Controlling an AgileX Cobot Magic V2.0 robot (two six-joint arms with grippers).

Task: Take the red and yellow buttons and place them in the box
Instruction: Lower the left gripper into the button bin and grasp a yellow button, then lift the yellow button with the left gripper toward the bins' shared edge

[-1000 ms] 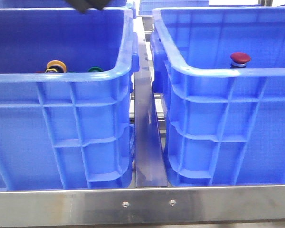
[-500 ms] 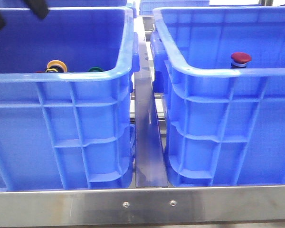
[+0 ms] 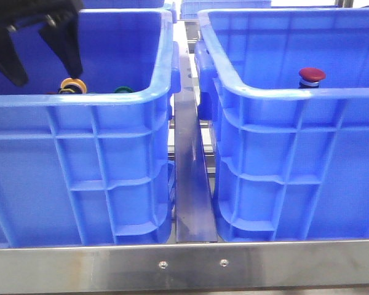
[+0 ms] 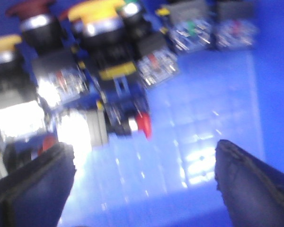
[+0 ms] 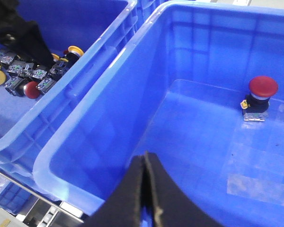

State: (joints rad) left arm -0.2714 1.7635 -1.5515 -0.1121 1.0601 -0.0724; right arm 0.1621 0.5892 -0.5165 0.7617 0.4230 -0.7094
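1. Left gripper (image 3: 43,58) hangs inside the left crate (image 3: 111,104) at about 10 o'clock in the front view, its two dark fingers (image 3: 64,49) spread wide with nothing between them.
2. From the left wrist view, that gripper (image 4: 142,184) has its fingertips (image 4: 33,184) far apart over bare blue floor, with a blurred cluster of buttons just beyond them.
3. Closest in that cluster is a yellow button (image 4: 97,14) on a dark body; a dark red cap (image 4: 31,7) sits just beside it at the frame edge. The blur hides finer detail.
4. Over the left crate's near rim, the front view shows a yellow cap (image 3: 72,84) and, at its 3 o'clock, a green cap (image 3: 123,90).
5. Right gripper (image 5: 144,189) has its fingers pressed together, holding nothing, above the near part of the box (image 5: 99,118).
6. A red button (image 5: 261,92) stands upright on the box floor, cap up, well apart from the right gripper, toward 2 o'clock in the right wrist view.
7. In the front view, the same red button (image 3: 311,76) peeks above the rim of the box (image 3: 283,153), at about 2 o'clock.
8. Between the two crates runs a metal rail (image 3: 190,184).
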